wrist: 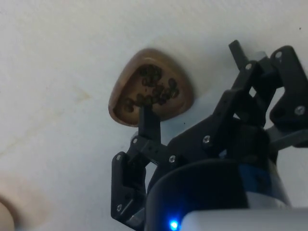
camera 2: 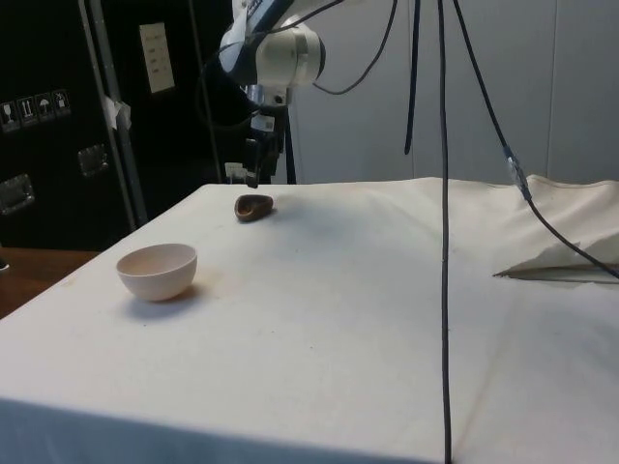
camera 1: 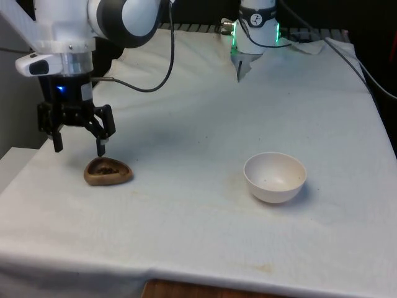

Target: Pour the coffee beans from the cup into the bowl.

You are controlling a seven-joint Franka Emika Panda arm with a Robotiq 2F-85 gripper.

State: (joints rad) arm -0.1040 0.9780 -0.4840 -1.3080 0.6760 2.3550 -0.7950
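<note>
A: Item one, the step in hand: the grasp. We hold the gripper [camera 1: 79, 148] with its fingers spread apart and nothing between them, poised just above the cup [camera 1: 108, 172]. To do this well, we judge that we should bring one finger inside the rim and one outside the wall, close on the wall firmly, and keep the cup level as it lifts, since the coffee beans [wrist: 151, 89] lie loose and shallow inside.

B: Item two, positions, running left to right across the front view?

A: At the front view's left, the gripper, and the cup at about five o'clock from it, resting on the white cloth [camera 1: 198, 112]. One fingertip [camera 1: 100, 149] hangs just over the cup's far rim; the other stands clear of it to the front view's left. Whether tip and rim touch, we cannot tell.

B: And further right?

A: The white bowl [camera 1: 275, 177], well apart from the cup, at three o'clock from it, upright and apparently empty.

B: Cup condition?

A: Brown, low, roughly heart-shaped, upright, with dark beans clustered on its floor in the wrist view.

B: Risk entry?

A: We judge a shallow wall gives little purchase; a skewed pinch could tip beans onto the cloth.
</note>
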